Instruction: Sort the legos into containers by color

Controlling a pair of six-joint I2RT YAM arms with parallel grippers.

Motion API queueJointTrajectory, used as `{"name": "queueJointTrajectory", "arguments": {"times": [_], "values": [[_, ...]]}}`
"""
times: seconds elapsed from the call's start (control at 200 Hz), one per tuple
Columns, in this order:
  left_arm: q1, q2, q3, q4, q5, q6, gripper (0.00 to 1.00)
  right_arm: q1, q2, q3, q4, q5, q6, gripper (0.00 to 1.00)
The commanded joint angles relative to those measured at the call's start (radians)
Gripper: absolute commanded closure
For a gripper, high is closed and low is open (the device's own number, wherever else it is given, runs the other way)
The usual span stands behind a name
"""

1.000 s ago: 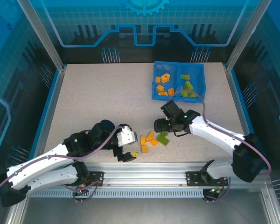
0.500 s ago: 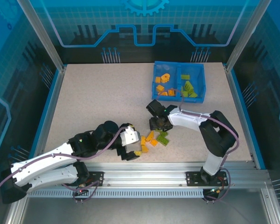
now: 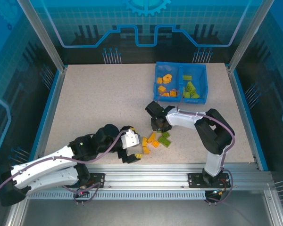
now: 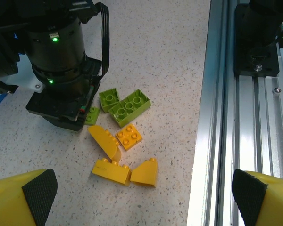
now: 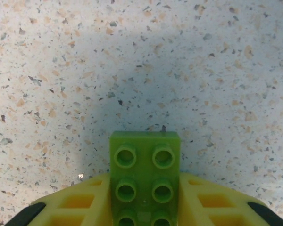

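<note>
My right gripper (image 5: 145, 209) is shut on a lime-green lego (image 5: 145, 174), studs up, just above the speckled table. From above, the right gripper (image 3: 158, 124) stands at the far edge of a small pile of orange and green legos (image 3: 154, 140). My left gripper (image 3: 131, 156) is open just left of that pile. In the left wrist view several orange legos (image 4: 112, 170) and green legos (image 4: 129, 107) lie ahead of the wide-open left gripper (image 4: 144, 202). The blue containers tray (image 3: 193, 100) holds orange legos in its left compartment and green ones in its right.
The aluminium rail (image 4: 221, 117) of the table's near edge runs close to the right of the pile in the left wrist view. The right arm's black wrist (image 4: 61, 75) stands just behind the pile. Open tabletop (image 3: 104, 99) lies to the left of the tray.
The right gripper has closed on a green lego at the pile's far edge, and its arm has folded in toward the pile. The left gripper has shifted slightly and stayed open.
</note>
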Motion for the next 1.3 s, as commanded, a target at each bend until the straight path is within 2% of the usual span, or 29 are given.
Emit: {"name": "queueJointTrajectory", "arguments": {"times": [0.0,0.31,0.39,0.5,0.58,0.74,0.86,0.97,1.066,1.196,1.296], "values": [[-0.009,-0.029,-0.018,0.074,0.034,0.0,0.01,0.012,-0.031,-0.039,-0.011,0.001,0.017,0.69],[-0.01,-0.043,-0.027,0.141,0.014,-0.042,0.01,-0.044,-0.344,-0.05,-0.023,0.125,-0.064,0.7],[-0.01,-0.041,-0.025,0.149,0.009,-0.04,0.01,-0.107,-0.419,-0.043,-0.021,0.183,-0.128,0.7],[-0.012,-0.036,-0.017,0.154,0.0,-0.031,0.01,-0.268,-0.442,0.014,0.012,0.178,-0.248,0.69],[-0.015,-0.031,-0.014,0.162,-0.01,-0.029,0.01,-0.385,-0.377,0.094,0.045,0.152,-0.327,0.69],[-0.018,-0.028,0.001,0.141,-0.039,-0.076,0.01,-0.545,-0.111,0.348,0.017,0.124,-0.394,0.7],[-0.021,-0.036,0.011,0.1,-0.076,-0.143,0.01,-0.6,0.076,0.531,-0.026,0.1,-0.404,0.71],[-0.021,-0.023,0.028,0.066,-0.165,-0.261,0.01,-0.627,0.218,0.689,-0.074,0.094,-0.41,0.69],[-0.022,0.01,0.061,0.025,-0.203,-0.332,0.01,-0.65,0.321,0.828,-0.148,0.065,-0.395,0.62],[-0.021,0.057,0.094,-0.008,-0.253,-0.413,0.01,-0.66,0.407,1.005,-0.287,0.016,-0.408,0.45],[-0.021,0.087,0.091,0.017,-0.32,-0.504,0.01,-0.657,0.365,0.995,-0.313,-0.005,-0.398,0.4]]}}
